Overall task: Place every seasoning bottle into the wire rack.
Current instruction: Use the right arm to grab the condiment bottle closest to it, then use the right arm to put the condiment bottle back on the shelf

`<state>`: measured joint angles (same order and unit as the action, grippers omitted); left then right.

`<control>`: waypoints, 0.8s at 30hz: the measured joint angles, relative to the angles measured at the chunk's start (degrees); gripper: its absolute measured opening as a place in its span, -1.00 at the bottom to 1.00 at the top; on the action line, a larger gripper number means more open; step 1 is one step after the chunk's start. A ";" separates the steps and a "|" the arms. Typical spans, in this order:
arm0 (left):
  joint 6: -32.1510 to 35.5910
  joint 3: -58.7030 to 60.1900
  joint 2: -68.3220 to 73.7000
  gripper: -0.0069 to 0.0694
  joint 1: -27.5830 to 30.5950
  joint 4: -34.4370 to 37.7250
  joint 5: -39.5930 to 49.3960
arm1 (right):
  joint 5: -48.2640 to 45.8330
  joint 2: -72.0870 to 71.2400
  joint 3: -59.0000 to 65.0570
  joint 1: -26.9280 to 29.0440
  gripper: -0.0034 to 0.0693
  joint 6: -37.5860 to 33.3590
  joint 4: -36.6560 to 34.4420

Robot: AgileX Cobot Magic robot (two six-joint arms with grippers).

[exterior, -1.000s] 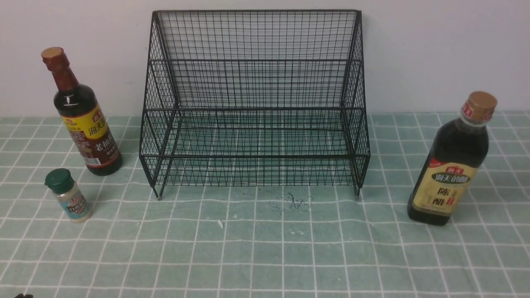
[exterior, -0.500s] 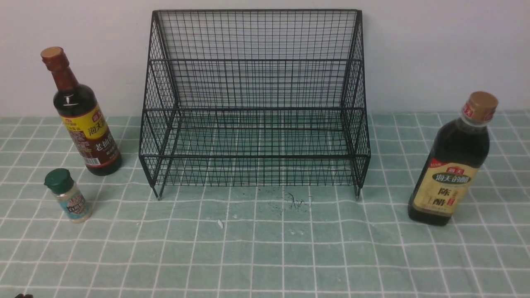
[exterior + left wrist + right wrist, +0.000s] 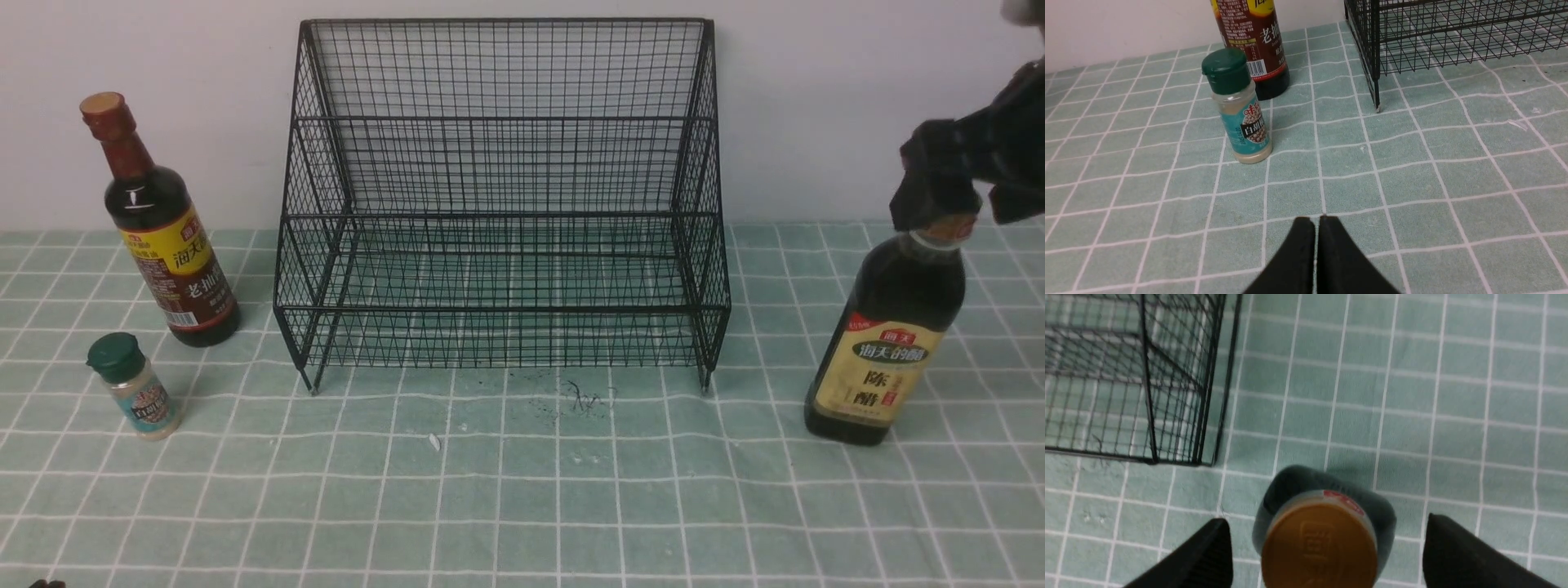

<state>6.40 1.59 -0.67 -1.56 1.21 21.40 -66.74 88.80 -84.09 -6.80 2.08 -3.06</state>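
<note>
The empty black wire rack (image 3: 502,204) stands at the back centre against the wall. Left of it stand the red-necked dark bottle (image 3: 159,229) and, nearer, the small green-capped shaker (image 3: 135,388). Right of the rack stands the tan-capped dark bottle (image 3: 886,335). My right gripper (image 3: 971,192) hangs open just over that bottle's top. In the right wrist view its fingers flank the tan cap (image 3: 1318,543) with gaps on both sides, touching nothing. My left gripper (image 3: 1316,220) is shut and empty, low over the cloth, a short way from the shaker (image 3: 1241,110).
A green checked cloth (image 3: 522,506) covers the table, and a white wall rises close behind the rack. Dark specks and a small white scrap (image 3: 435,442) lie in front of the rack. A rack leg (image 3: 1376,107) stands near the shaker.
My right arm has come into the front view from the upper right and now hangs over the tan-capped bottle, hiding its cap. The bottles and rack have not moved.
</note>
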 joint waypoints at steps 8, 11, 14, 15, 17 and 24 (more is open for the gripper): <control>0.00 0.00 0.00 -0.83 0.00 0.00 0.00 | 0.85 1.55 -0.12 0.00 0.01 -1.15 -1.51; 0.00 0.00 0.00 -0.83 0.00 0.00 0.00 | 0.41 1.49 -0.42 0.00 0.02 -4.11 -1.95; 0.00 0.00 0.00 -0.83 0.00 0.00 0.00 | -1.41 1.04 -2.21 -0.10 0.02 -5.13 -2.13; 0.00 0.00 0.00 -0.83 0.00 0.00 0.00 | -2.39 0.61 -3.60 -0.10 0.02 -5.35 -2.13; 0.00 0.00 0.00 -0.83 0.00 0.00 0.00 | -3.96 -0.64 -7.01 -0.10 0.02 -5.63 -2.07; 0.00 0.00 0.00 -0.83 0.00 0.00 0.00 | -7.72 -4.15 -24.68 -0.10 0.02 -7.33 -3.92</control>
<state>6.40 1.59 -0.67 -1.56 1.21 21.40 -74.45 84.66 -108.77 -6.90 -5.25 -6.98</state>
